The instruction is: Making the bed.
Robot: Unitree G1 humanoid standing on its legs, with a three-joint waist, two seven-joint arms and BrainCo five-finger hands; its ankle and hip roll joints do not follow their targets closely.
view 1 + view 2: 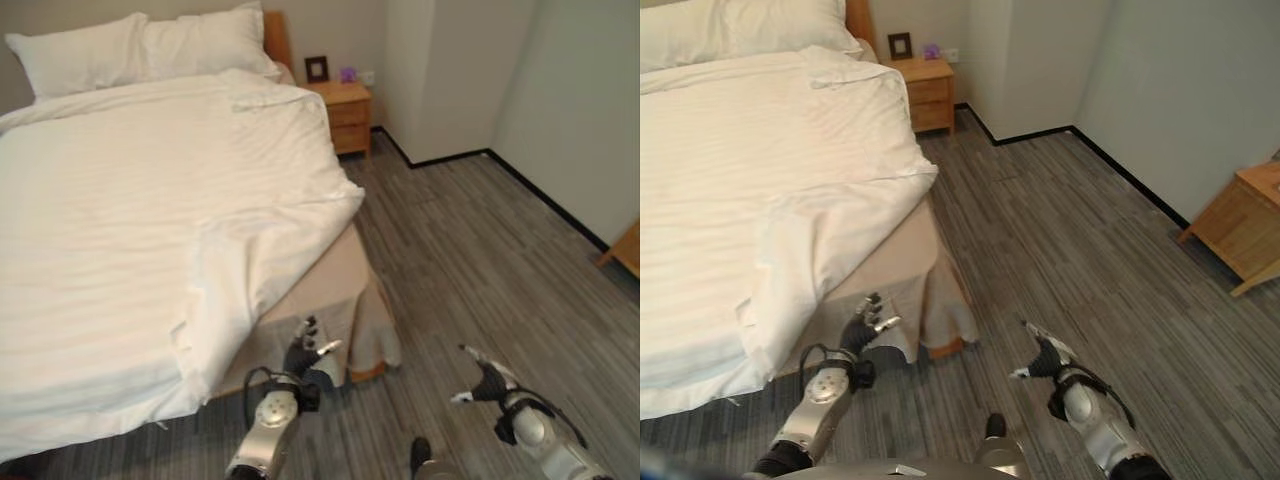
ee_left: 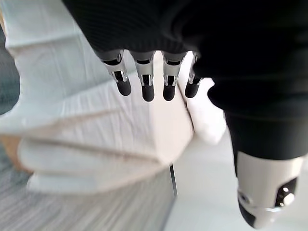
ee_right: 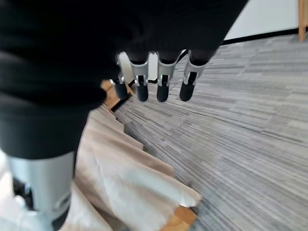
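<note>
A white duvet [image 1: 150, 220] covers most of the bed, with its near right corner folded back and rumpled. Below that fold the beige sheet [image 1: 320, 280] is bare, and its skirt [image 1: 375, 335] hangs loose at the bed's foot corner. My left hand [image 1: 305, 350] hovers just in front of that corner, open, holding nothing; its fingers [image 2: 147, 79] point at the folded duvet [image 2: 72, 106]. My right hand [image 1: 487, 380] is open over the floor to the right of the bed. In its wrist view its fingers [image 3: 161, 79] hang above the floor beside the beige skirt [image 3: 120, 168].
Two white pillows [image 1: 140, 50] lie at the head of the bed. A wooden nightstand [image 1: 345, 110] stands by the far right bed corner, and another wooden cabinet [image 1: 1245, 225] against the right wall. Grey striped floor [image 1: 480, 260] stretches to the right of the bed.
</note>
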